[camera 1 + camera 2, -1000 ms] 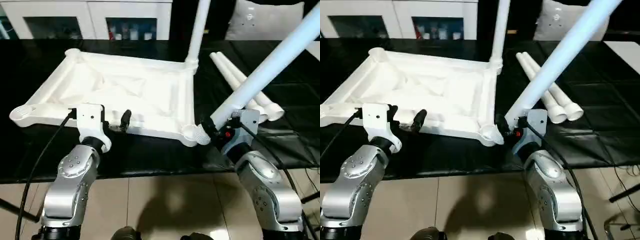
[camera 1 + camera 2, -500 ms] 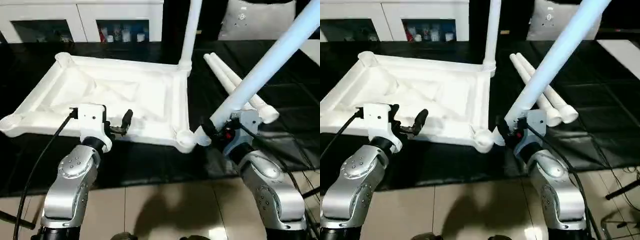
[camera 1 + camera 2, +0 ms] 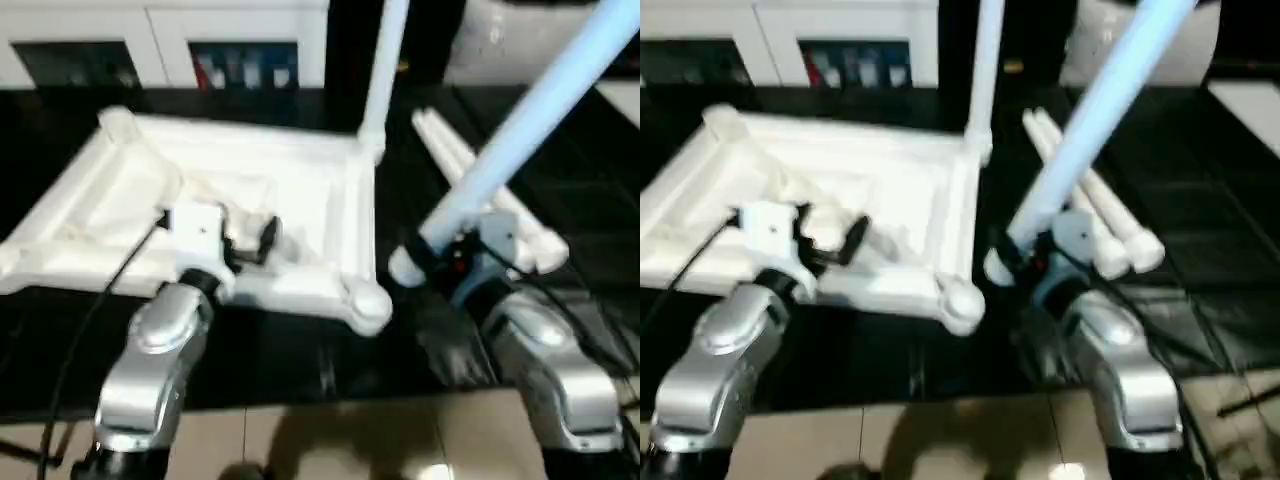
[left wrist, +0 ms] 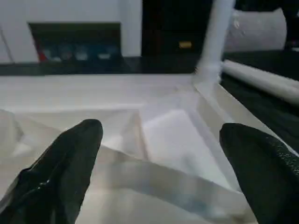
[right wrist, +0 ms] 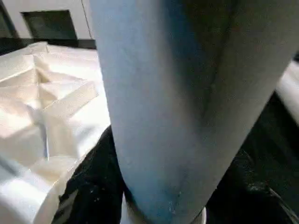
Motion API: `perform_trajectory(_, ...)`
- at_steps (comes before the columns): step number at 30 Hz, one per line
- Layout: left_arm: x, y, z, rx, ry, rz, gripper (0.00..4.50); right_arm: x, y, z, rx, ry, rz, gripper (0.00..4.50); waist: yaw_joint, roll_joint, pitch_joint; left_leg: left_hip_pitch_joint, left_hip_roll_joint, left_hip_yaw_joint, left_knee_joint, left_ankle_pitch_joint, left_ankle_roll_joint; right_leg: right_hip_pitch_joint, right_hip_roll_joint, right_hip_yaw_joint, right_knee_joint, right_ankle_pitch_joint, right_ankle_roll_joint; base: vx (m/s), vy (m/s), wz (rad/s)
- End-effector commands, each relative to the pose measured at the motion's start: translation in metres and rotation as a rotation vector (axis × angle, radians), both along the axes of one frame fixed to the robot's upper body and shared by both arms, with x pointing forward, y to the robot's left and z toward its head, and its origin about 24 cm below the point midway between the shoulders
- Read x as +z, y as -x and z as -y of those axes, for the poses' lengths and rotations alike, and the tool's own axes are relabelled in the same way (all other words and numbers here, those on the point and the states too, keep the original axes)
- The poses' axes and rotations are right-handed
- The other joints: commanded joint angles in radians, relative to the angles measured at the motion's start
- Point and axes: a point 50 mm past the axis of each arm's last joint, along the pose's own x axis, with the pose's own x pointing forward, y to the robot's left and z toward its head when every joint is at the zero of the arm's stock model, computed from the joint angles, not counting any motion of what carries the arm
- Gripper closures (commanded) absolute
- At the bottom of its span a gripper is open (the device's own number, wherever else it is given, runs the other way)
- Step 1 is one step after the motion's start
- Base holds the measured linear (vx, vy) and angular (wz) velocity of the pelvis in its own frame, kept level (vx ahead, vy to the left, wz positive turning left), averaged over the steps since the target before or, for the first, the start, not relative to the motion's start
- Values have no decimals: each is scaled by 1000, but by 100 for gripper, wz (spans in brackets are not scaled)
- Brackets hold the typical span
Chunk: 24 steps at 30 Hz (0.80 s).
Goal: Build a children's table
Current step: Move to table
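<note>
The right end effector (image 3: pixel 432 252) is gripping a long white leg (image 3: pixel 530 115) near its thick lower end, and that end is hanging just beside the near right corner socket (image 3: pixel 368 303) of the upturned table top (image 3: pixel 240 190), apart from it and a little above it as far as can be judged. The leg's long axis is slanting up and away from the socket, not standing upright over it. So the socket is lying toward the robot's left of the held end, and the right arm is plainly the nearer one; the next move is probably calling for tipping the leg upright and sliding its end over the socket.

The left end effector (image 3: pixel 243 238) is hovering with its fingers (image 4: pixel 70 158) spread wide and empty over the near rim of the table top.

One leg (image 3: pixel 385 65) is already standing in the far right socket. Two spare legs (image 3: pixel 470 175) are lying on the black counter (image 3: pixel 590 210) beyond the held leg. A white cabinet (image 3: pixel 160 45) with glass doors is standing behind the table top.
</note>
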Motion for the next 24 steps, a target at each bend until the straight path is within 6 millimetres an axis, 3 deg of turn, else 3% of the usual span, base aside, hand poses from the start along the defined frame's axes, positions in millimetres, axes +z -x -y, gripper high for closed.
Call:
perform_trajectory(1, 0, 1, -5, 17, -14, 5, 0, 4, -1, -6, 22, -5, 23, 262, -40, 41, -60, 130, 124, -97, -125, 71, 171, -56, -8, -29, 29, -48, -169, 118, 42, -4)
perform_trajectory(2, 0, 1, -5, 17, -15, 5, 0, 4, -1, -5, 20, -9, 22, 262, -67, 31, -80, 197, 152, -149, -120, 134, 283, -121, -13, -27, 73, -80, -108, 118, 39, -7)
perform_trajectory(3, 0, 1, -5, 15, -19, 6, 0, 4, -1, -4, 10, -27, 17, 262, -55, 29, -82, 193, 153, -162, -94, 259, 403, -159, -26, -18, 116, -77, -12, 118, 39, -7)
perform_trajectory(4, 1, 1, -5, 14, -21, 6, 0, 4, -2, -3, 2, -40, 13, 262, -52, 15, -81, 177, 161, -145, -94, 346, 453, -190, -44, -2, 135, -24, 56, 74, 36, -2)
perform_trajectory(5, 1, 1, -4, 12, -24, 7, 0, 4, -2, -2, -9, -46, 13, 262, -46, 9, -74, 158, 158, -121, -105, 342, 456, -192, -47, 1, 141, 8, 79, 0, 0, 0)
perform_trajectory(6, 1, 0, -4, 1, -26, 8, 0, 4, -2, 0, -3, -46, 15, 262, -39, -4, -64, 117, 140, -66, -127, 209, 427, -177, -55, 15, 115, 81, 66, 0, 0, 0)
perform_trajectory(7, 1, 0, -4, -5, -21, 10, 0, 4, -2, 1, 0, -47, 15, 262, -32, -44, -57, 97, 78, -20, -110, 0, 329, -149, -85, 53, 2, 150, 6, 0, 0, 0)
perform_trajectory(8, 2, 0, -3, -11, -13, 13, 0, 4, -2, 1, 0, -53, 13, 262, -25, -69, -53, 62, 29, 5, -97, -96, 267, -108, -106, 88, -44, 131, 4, 26, -108, 0)
perform_trajectory(9, 2, -1, -2, -46, -16, 12, 0, 5, -2, 3, -7, -79, 17, 262, 17, -89, -50, 12, -31, 14, -6, -82, 158, -34, -196, 164, -116, -163, 29, 26, -108, 0)
perform_trajectory(10, 3, -2, -1, -74, -24, 15, 0, 6, -2, 5, -19, -86, 20, 262, 32, -79, -54, 4, -2, -12, -39, 53, 74, -22, -199, 152, -96, -209, 33, 31, -123, -10)
perform_trajectory(11, 3, -2, -1, -74, -24, 15, 0, 6, -2, 5, -19, -86, 20, 262, 34, -69, -54, 0, 4, -15, -64, 117, 48, -26, -177, 139, -78, -127, 24, 35, -71, -14)
perform_trajectory(12, 4, -3, 0, -102, -39, 20, 0, 6, -1, 6, -13, -87, 25, 262, 20, -52, -60, 5, 21, -18, -88, 215, 21, -46, -121, 103, -41, 140, -22, 35, -71, -14)
perform_trajectory(13, 6, -7, -1, -153, -54, 34, 0, 9, -1, 5, 21, -110, 37, 262, 7, -47, -74, 26, 30, -17, -79, 321, 25, -64, -94, 84, -14, 397, -75, 0, 0, 0)
perform_trajectory(14, 6, -7, -1, -153, -54, 34, 0, 9, -1, 5, 21, -110, 37, 262, 2, -41, -72, 25, 33, -19, -80, 350, 21, -68, -89, 78, -9, 457, -113, 0, 0, 0)
perform_trajectory(15, 7, -12, -1, -187, -68, 38, 0, 12, -1, 5, 51, -125, 46, 262, -2, -38, -72, 29, 37, -17, -82, 322, 14, -69, -89, 70, -15, 459, -178, 0, 0, 0)
perform_trajectory(16, 7, -15, -1, -213, -81, 38, 0, 14, -1, 6, 59, -138, 50, 262, -4, -35, -69, 30, 44, -15, -93, 230, 19, -63, -99, 69, -26, 368, -225, 0, 0, 0)
perform_trajectory(17, 7, -17, -1, -236, -95, 38, 0, 15, -2, 6, 62, -146, 53, 262, -4, -39, -71, 30, 49, -15, -96, 189, 25, -61, -105, 67, -31, 324, -245, 0, 0, 0)
perform_trajectory(18, 6, -21, 2, -315, -145, 40, 0, 18, -4, 8, 72, -119, 83, 262, -3, -34, -61, 36, 59, -16, -103, 106, 31, -70, -113, 66, -43, 226, -273, 0, 0, 0)
perform_trajectory(19, 6, -22, 5, -375, -164, 36, 0, 18, -4, 9, 88, -117, 61, 262, -6, -35, -62, 43, 65, -14, -108, 32, 29, -71, -117, 66, -52, 136, -284, 0, 0, 0)
perform_trajectory(21, 6, -22, 9, -468, -189, 23, 0, 18, -5, 9, 108, -118, 40, 262, -6, -29, -53, 44, 70, -13, -116, -46, 18, -75, -122, 66, -62, 50, -285, 0, 0, 0)
perform_trajectory(23, 2, -18, 13, -671, -255, -33, 0, 21, -6, 13, 133, -78, 75, 262, -7, -29, -48, 45, 70, -8, -124, -132, -5, -77, -128, 69, -74, -56, -267, -28, 11, 3)
perform_trajectory(24, 2, -18, 13, -671, -255, -33, 0, 21, -6, 13, 133, -78, 75, 262, -6, -29, -47, 46, 70, -5, -129, -170, -19, -80, -130, 71, -78, -120, -248, 0, 0, 0)
